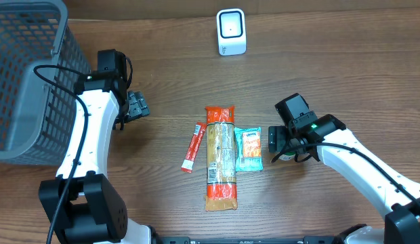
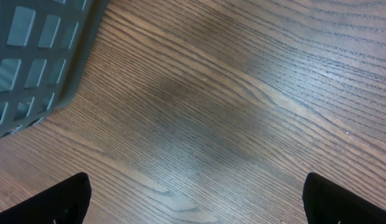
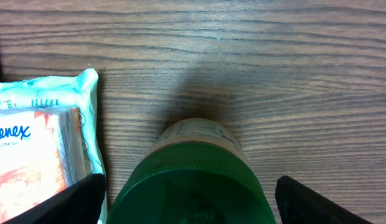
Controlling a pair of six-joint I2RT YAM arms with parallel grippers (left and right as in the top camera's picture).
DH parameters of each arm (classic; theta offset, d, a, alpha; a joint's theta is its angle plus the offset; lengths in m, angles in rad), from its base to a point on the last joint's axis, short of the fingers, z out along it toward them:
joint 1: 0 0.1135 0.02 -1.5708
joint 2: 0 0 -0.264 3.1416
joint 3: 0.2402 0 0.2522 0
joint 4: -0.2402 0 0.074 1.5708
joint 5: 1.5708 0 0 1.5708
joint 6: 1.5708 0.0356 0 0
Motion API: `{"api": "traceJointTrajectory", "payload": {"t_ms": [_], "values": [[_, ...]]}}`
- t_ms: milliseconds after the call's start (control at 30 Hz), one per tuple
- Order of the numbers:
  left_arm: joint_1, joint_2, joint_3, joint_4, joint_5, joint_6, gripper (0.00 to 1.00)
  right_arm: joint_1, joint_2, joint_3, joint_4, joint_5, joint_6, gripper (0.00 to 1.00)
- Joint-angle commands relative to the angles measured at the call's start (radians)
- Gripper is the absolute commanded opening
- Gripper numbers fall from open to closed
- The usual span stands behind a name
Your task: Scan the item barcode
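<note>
The left hand (image 2: 202, 199) hung over bare counter (image 2: 243, 93) near the corner of the grey basket (image 2: 37, 56), its jaws spread wide and holding nothing. The right hand (image 3: 190, 202) sat low at the right of the row of goods, its jaws standing wide on either side of the green cap of a bottle (image 3: 194, 163). The fingers (image 3: 71, 202) lay close beside the cap, and whether they touched it could not be told. The bottle lay just to the right of the tissue pack (image 1: 249, 149). Left of the pack came the long orange cracker package (image 1: 220, 157), then the red stick packet (image 1: 192, 147). The white scanner (image 1: 232, 32) stood at the far edge of the counter, well apart from the bottle.
</note>
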Motion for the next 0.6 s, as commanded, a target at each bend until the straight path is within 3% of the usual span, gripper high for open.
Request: {"api": "traceJointTrajectory", "payload": {"t_ms": [0, 567], "values": [[-0.001, -0.021, 0.019, 0.0, -0.006, 0.026, 1.0, 0.004, -0.009, -0.017, 0.018, 0.011, 0.03, 0.89], [-0.001, -0.021, 0.019, 0.0, -0.006, 0.026, 1.0, 0.004, -0.009, -0.127, 0.146, 0.045, 0.029, 0.82]]}}
